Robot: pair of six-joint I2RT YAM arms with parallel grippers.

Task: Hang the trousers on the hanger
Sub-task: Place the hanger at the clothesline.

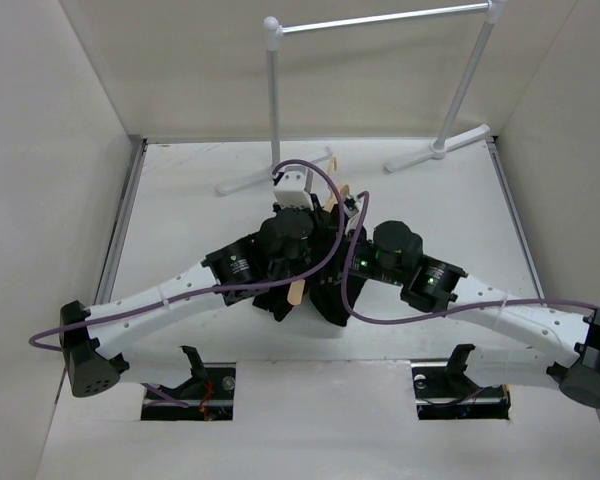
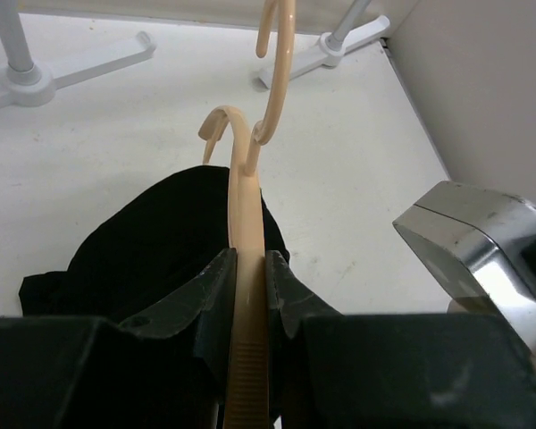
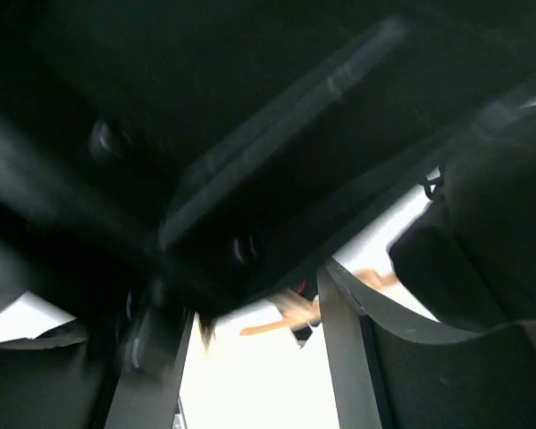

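Note:
The black trousers [image 1: 328, 300] lie bunched on the table under both wrists; in the left wrist view they [image 2: 152, 241] sit just beyond the fingers. My left gripper [image 2: 247, 259] is shut on the tan hanger [image 2: 246, 206], edge-on between the jaws, with its hook [image 2: 277, 80] pointing toward the rail stand. From above, my left gripper [image 1: 310, 215] is mostly hidden by its wrist, and hanger ends [image 1: 298, 292] stick out. My right gripper [image 3: 250, 357] is open and empty, close beside the left wrist [image 1: 352, 250]. A bit of the hanger [image 3: 281, 322] shows blurred beyond it.
The white-and-grey rail stand [image 1: 380, 20] stands at the back of the table, its feet [image 1: 435, 150] spread toward the middle. White walls [image 1: 40, 150] enclose the table on the left, right and back. Purple cables [image 1: 330, 200] loop over both arms.

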